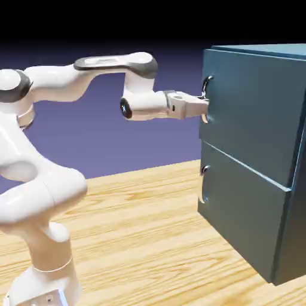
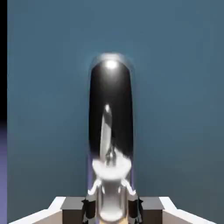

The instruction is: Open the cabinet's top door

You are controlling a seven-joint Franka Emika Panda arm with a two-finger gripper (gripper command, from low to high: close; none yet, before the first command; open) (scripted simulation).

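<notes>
2 fingers clamping handle, top door

Evenly lit, sharp renders (black band above), with bright glare on the handle.

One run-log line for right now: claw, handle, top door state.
claw: shut on top door handle | top door: not yet open, flush with cabinet | lower handle: untouched
</notes>
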